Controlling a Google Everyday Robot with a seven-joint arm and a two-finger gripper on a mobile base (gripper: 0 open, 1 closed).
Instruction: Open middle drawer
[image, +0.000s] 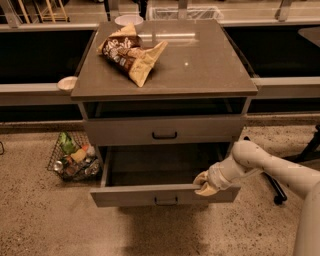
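Note:
The middle drawer (130, 196) is a grey-taupe flat-fronted drawer with a small black bar handle (166, 201). It stands pulled well out of the cabinet, and its inside looks dark and empty. My gripper (204, 184) is at the top edge of this drawer's front, right of the handle, on the white arm (260, 162) that comes in from the lower right. The drawer above (200, 131), with its own black handle (164, 135), is shut. Any drawer below is hidden under the pulled-out one.
A brown snack bag (131, 52) lies on the cabinet top (200, 65), with a white bowl (128, 20) behind it. A wire basket of items (74, 159) sits on the floor at the left. A small white dish (67, 83) rests on the left ledge. A black chair base (276, 192) is at the right.

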